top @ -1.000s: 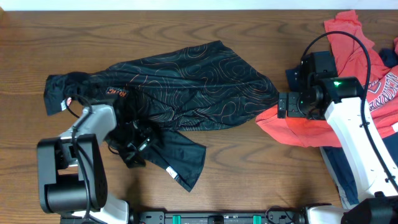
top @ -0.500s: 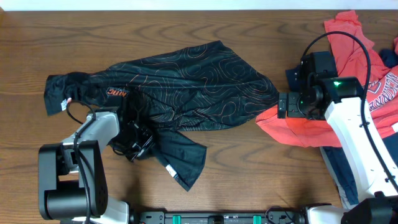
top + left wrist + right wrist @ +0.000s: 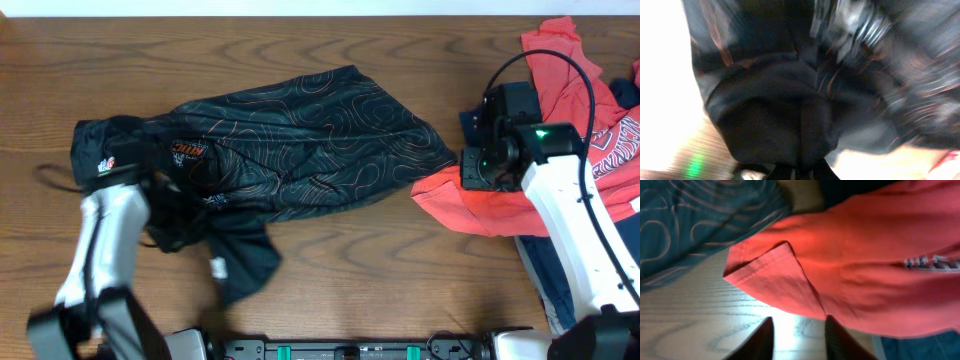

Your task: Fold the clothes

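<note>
The black jersey [image 3: 300, 130] with thin wavy lines and an orange logo lies crumpled across the left and middle of the table. My left gripper [image 3: 170, 220] is shut on a bunch of its lower flap; in the blurred left wrist view the black fabric [image 3: 790, 115] runs into the closed jaws of the left gripper [image 3: 801, 173]. The red tee [image 3: 480, 210] lies at the right, its folded corner [image 3: 775, 275] just ahead of my right gripper [image 3: 800, 320]. That gripper [image 3: 462, 170] is open a narrow way with only bare wood between its fingers.
A navy garment [image 3: 545, 275] lies under and beside the red tee at the right edge, also seen in the right wrist view [image 3: 925, 347]. The wooden table [image 3: 380, 270] shows between the jersey and the tee. The left arm [image 3: 100, 235] is blurred.
My left gripper has shut on the jersey's lower flap and dragged it left, bunching it. The right gripper's jaws have narrowed, and it has stayed in place.
</note>
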`<state>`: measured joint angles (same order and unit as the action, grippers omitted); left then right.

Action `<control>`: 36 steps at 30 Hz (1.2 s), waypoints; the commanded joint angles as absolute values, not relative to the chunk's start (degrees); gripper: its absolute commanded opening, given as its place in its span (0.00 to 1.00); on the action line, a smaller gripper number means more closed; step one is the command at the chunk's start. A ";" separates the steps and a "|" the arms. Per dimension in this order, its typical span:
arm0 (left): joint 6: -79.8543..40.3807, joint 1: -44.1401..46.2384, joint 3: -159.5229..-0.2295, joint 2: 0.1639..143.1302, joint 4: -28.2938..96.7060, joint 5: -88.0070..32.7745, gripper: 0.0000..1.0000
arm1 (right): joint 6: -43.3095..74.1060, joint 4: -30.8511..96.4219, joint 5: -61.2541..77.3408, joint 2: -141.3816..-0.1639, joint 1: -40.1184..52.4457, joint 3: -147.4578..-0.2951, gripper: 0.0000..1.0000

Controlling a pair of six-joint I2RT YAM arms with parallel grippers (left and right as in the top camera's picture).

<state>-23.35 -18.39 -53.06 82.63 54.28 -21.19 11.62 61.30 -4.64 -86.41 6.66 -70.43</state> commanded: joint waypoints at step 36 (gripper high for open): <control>-17.58 -33.30 -54.50 76.47 59.31 -18.52 0.06 | 2.83 51.72 15.75 -99.77 -9.34 -64.73 0.53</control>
